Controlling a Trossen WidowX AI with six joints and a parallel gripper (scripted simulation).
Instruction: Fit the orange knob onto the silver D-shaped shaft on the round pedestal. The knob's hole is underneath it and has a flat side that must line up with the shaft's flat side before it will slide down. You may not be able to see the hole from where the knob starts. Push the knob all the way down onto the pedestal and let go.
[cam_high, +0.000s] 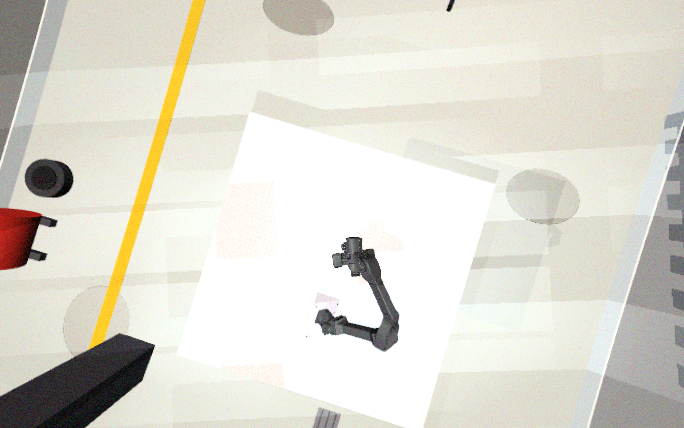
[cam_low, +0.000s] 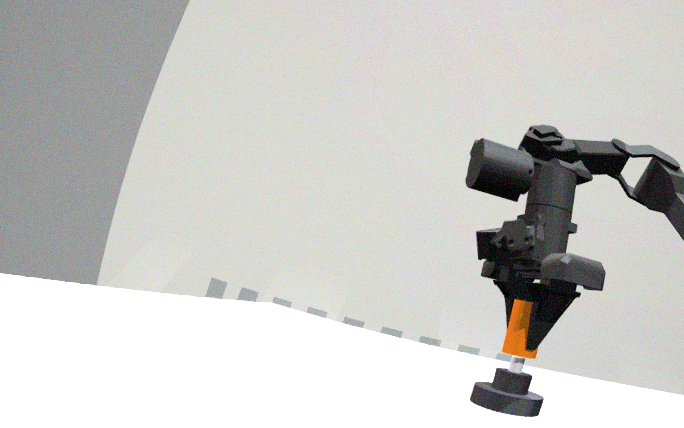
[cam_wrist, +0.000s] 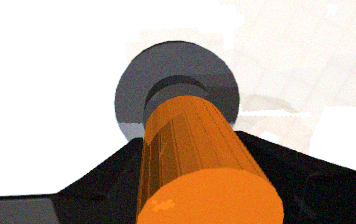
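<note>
- the gripper (cam_low: 522, 333) (cam_wrist: 188, 143) is clamped on the orange knob (cam_low: 517, 335) (cam_wrist: 210, 196), right above the shaft (cam_low: 516, 364).
- lining up seems in hand; next, likely a small twist until the flats match, then a push down.
- the knob is a tapered, finely ribbed cylinder; the shaft is shiny, running toward six o'clock into the dark, stepped round pedestal (cam_low: 505, 399) (cam_wrist: 175, 60).

The round dark pedestal (cam_low: 505, 399) (cam_wrist: 177, 60) stands on the white table top (cam_high: 282, 211) (cam_low: 201, 363).
</note>
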